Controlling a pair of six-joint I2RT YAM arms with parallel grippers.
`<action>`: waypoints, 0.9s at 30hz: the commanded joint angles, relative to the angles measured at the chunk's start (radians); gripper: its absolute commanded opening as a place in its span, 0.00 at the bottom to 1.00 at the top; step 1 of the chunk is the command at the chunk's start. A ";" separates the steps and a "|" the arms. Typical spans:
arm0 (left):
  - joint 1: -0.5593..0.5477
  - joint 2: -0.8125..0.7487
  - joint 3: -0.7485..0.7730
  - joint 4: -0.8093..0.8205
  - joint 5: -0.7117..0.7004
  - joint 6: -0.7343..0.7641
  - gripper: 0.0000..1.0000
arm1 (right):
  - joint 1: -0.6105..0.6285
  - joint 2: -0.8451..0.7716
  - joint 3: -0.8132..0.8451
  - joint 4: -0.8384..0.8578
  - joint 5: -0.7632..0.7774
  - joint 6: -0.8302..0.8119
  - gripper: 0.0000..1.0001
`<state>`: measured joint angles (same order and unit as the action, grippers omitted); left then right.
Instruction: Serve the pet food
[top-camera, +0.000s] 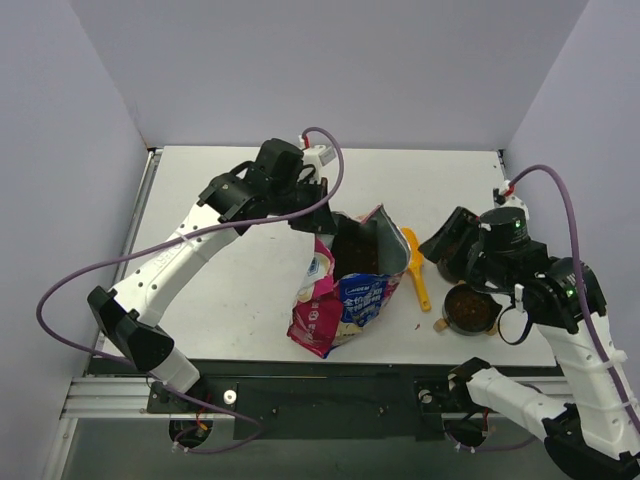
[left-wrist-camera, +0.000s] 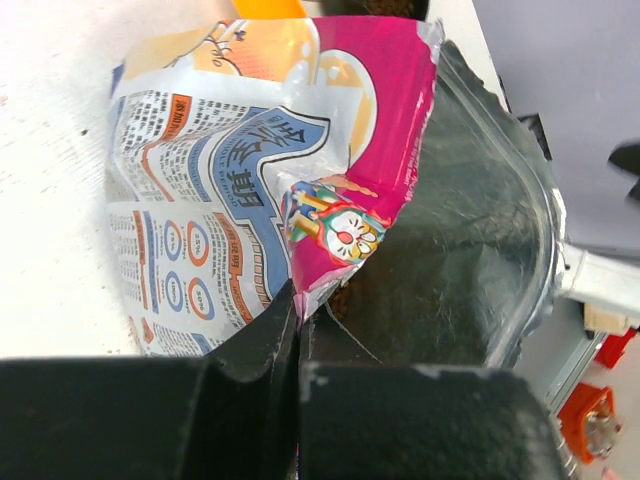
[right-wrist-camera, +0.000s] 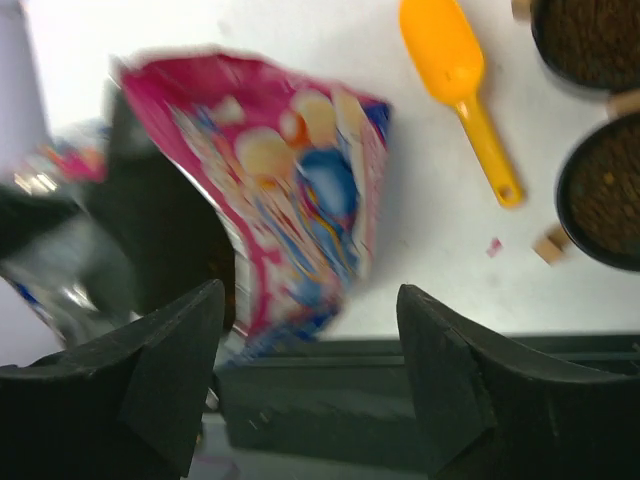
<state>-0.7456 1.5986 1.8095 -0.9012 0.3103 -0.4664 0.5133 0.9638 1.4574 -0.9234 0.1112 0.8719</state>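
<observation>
The left gripper (left-wrist-camera: 298, 312) pinches the rim of the bag (left-wrist-camera: 230, 190) tight so its mouth stands open for scooping, while right of the bag the right gripper (right-wrist-camera: 310, 300) hangs wide and empty, beside the orange scoop (right-wrist-camera: 450, 45) and the pet food (right-wrist-camera: 610, 195) heaped in black bowls (right-wrist-camera: 561, 195).

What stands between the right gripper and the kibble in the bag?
The orange scoop. The left gripper pinches the rim of the bag, holding its mouth open over the kibble. The open right gripper hovers beside the bowls. The orange scoop lies flat on the table between bag and bowls.
</observation>
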 joint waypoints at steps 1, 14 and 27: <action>0.048 -0.095 -0.010 0.206 0.068 -0.051 0.00 | -0.027 -0.005 -0.071 -0.172 -0.197 -0.198 0.66; 0.046 -0.091 -0.038 0.202 0.115 -0.087 0.00 | -0.009 0.101 0.075 -0.131 -0.194 -0.249 0.67; 0.005 -0.048 0.037 0.104 0.062 -0.071 0.00 | 0.123 0.269 0.057 -0.052 -0.137 -0.164 0.14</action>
<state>-0.7143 1.5711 1.7428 -0.8474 0.3584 -0.5392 0.5632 1.1820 1.5127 -1.0031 -0.0677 0.6361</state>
